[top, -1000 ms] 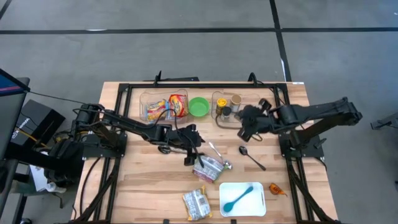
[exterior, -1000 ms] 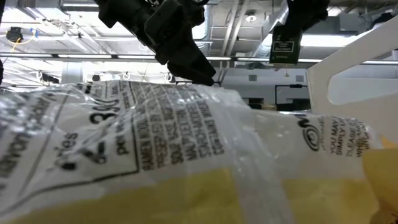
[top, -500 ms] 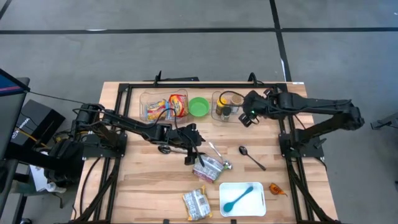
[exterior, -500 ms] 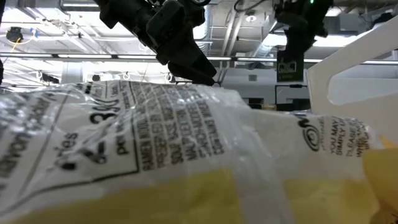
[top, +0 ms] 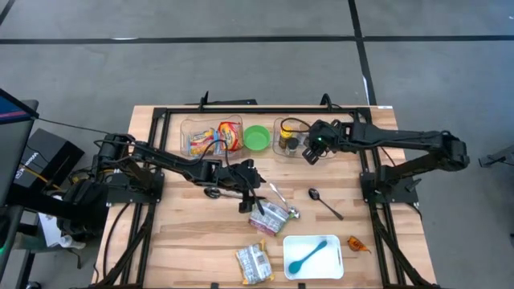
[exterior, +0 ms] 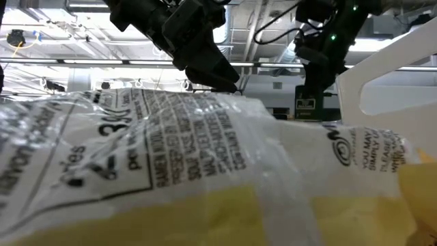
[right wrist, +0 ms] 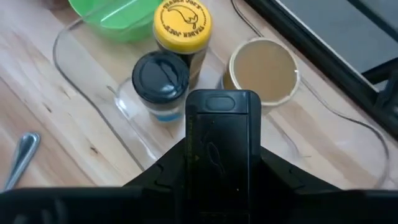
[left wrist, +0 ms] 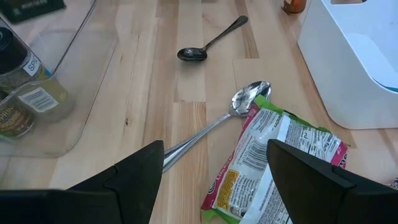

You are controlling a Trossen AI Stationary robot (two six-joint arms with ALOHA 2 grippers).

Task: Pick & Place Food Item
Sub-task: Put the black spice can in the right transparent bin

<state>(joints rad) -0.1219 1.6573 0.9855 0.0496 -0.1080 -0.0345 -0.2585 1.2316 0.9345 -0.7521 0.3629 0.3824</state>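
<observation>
Since a second ago, the right claw (top: 312,152) has come down lower by the clear tray of jars (top: 283,152) at the back. It pinches a dark little box (right wrist: 222,149) between its fingers, just above the tray's near edge. Under it stand a jar with a yellow lid (right wrist: 181,25), a jar with a black lid (right wrist: 160,78) and a jar with a tan lid (right wrist: 263,70). The left claw (left wrist: 214,163) has stayed low, fingers wide apart and holding nothing, over a green and pink snack packet (top: 269,217) lying beside a silver spoon (left wrist: 245,99). A white dish (top: 291,245) holds a blue spoon (top: 312,255).
</observation>
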